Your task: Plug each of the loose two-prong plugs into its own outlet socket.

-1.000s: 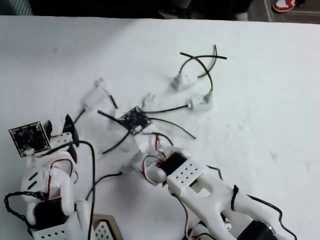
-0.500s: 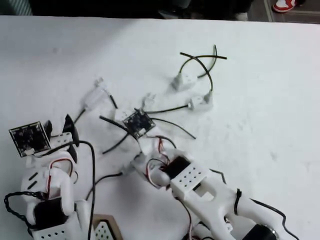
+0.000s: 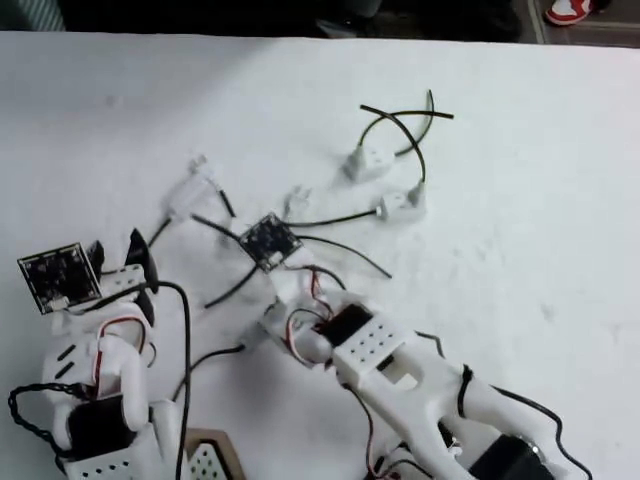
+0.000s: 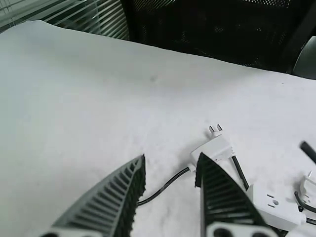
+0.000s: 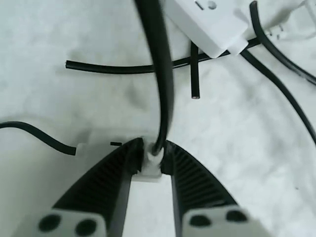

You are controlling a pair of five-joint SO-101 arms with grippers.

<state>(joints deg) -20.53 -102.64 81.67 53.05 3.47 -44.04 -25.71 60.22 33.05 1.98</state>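
Here the right gripper (image 5: 152, 153) is pinched almost closed on a white plug (image 5: 149, 167), low over the table (image 4: 74, 98). Its black cord (image 5: 160, 74) passes just beside a socket (image 5: 207, 19). The left gripper (image 4: 170, 173) hangs empty with its jaws parted, near a second plug (image 4: 213, 148) lying flat.

The white bench (image 3: 540, 200) lies open far and right. Black rubber cables (image 3: 335, 217) and 2 white plastic socket blocks (image 3: 366, 160) clutter the middle. A white 2-prong plug (image 4: 213, 147) sits just beside the spread left claw (image 4: 170, 165). Cables cross before the right claw (image 5: 150, 148), clamped on a white corded plug (image 5: 149, 168).
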